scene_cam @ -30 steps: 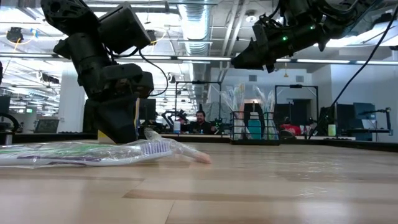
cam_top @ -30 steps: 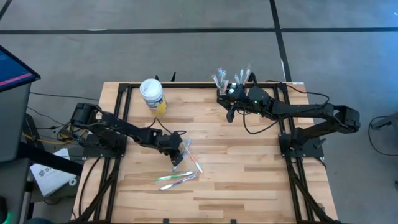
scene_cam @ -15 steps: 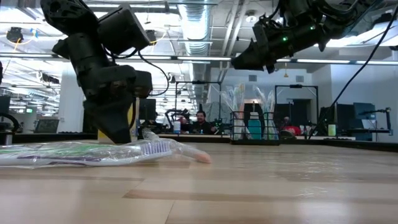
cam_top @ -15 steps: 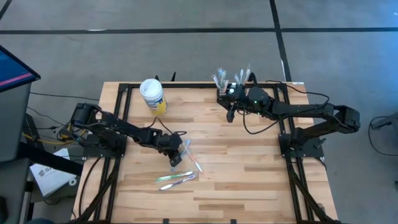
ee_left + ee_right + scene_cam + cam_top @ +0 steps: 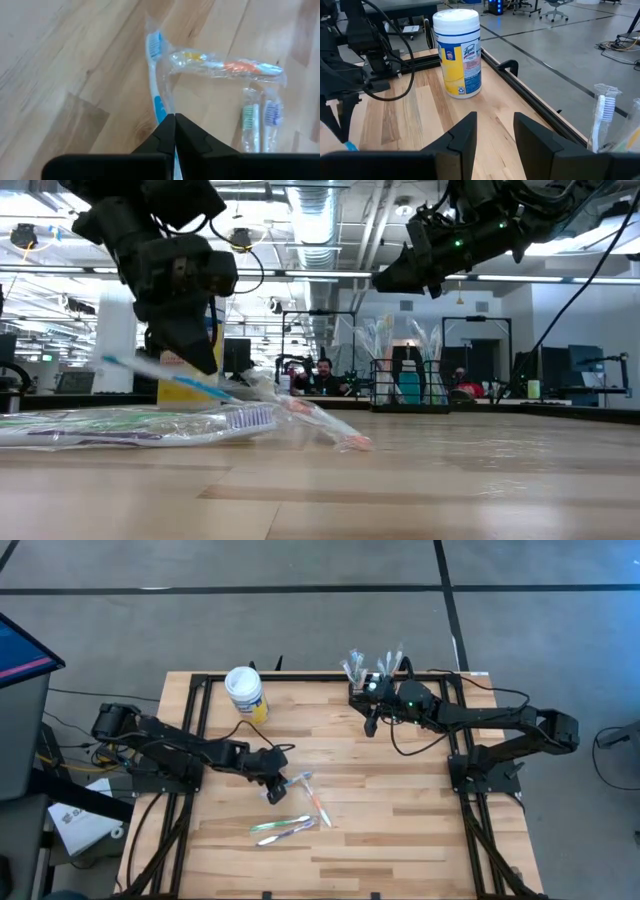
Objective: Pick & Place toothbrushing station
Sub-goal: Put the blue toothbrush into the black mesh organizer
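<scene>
Now the left tool (image 5: 272, 787) pinches one blue toothbrush (image 5: 156, 75); three wrapped toothbrushes (image 5: 285, 830) lie loose.

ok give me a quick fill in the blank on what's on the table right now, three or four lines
1. The left gripper is shut on a wrapped toothbrush with a ____ handle.
2. The white wipes tub wears a ____ label.
3. The right gripper hangs beside the black ____ caddy at the far edge of the table.
4. The caddy already holds several wrapped ____.

Missing words: blue; yellow; wire-mesh; toothbrushes
</scene>
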Robot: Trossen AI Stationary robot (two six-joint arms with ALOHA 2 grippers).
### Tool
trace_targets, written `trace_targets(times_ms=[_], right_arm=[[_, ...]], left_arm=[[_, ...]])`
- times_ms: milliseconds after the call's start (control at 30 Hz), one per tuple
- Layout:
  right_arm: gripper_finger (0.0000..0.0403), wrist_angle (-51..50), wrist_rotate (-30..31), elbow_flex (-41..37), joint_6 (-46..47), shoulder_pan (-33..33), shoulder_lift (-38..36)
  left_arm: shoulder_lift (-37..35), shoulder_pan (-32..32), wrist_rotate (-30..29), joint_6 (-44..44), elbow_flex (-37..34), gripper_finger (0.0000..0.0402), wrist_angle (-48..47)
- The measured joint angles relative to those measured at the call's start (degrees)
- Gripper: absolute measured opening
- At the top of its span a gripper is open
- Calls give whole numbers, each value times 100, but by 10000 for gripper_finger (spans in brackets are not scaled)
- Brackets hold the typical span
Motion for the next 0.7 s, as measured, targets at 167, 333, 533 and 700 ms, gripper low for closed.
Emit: trace_targets(times_ms=[167, 333, 533, 700], right_arm=[[120, -22, 0, 0, 0, 0, 0], [120, -24, 0, 0, 0, 0, 0], [120, -55, 0, 2, 0, 4, 0], [120, -59, 0, 2, 0, 4, 0]], left_arm=[[7, 0, -8, 2, 0, 0, -170], [-83, 2, -186, 2, 0, 0, -529], [-547, 26, -501, 103, 0, 0, -691], [-1129, 7, -829, 284, 3, 0, -731]])
